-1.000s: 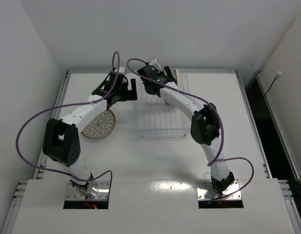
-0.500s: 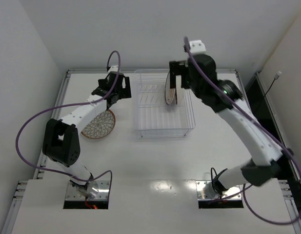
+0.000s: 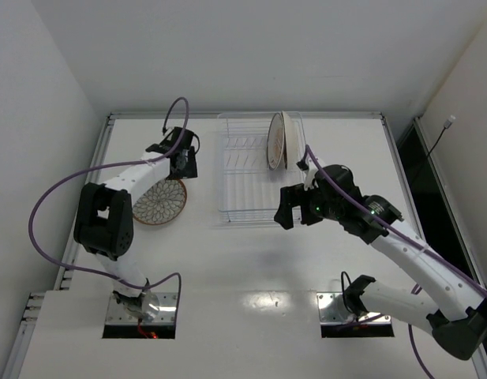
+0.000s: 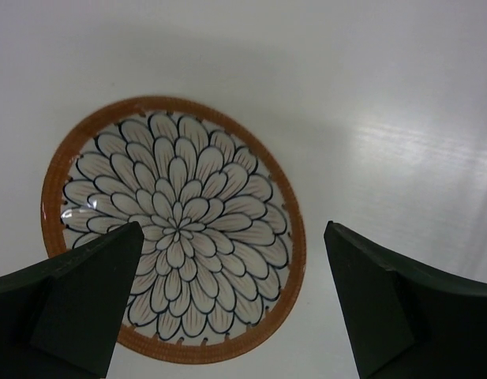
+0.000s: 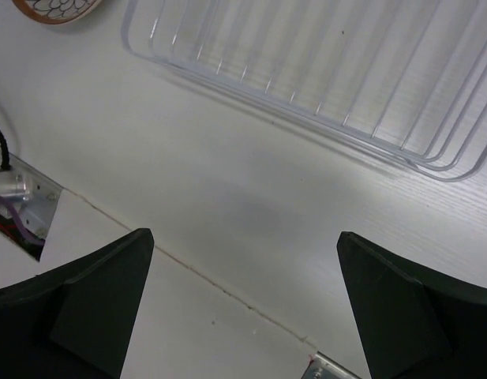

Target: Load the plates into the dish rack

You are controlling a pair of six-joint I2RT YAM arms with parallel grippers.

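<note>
Standing on edge at the far right corner of the dish rack (image 3: 247, 197): 2 plates (image 3: 275, 140), close together. 3rd plate (image 4: 176, 229) lies flat on tabletop (image 3: 227, 260) nr left edge, left fingers (image 4: 85, 292) wide open above it, not touching. Right fingers (image 5: 93, 296) open & empty over tabletop by rack's near edge.

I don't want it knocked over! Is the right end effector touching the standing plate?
Apart. Top view shows a plain gap between right end effector and standing plate.
</note>
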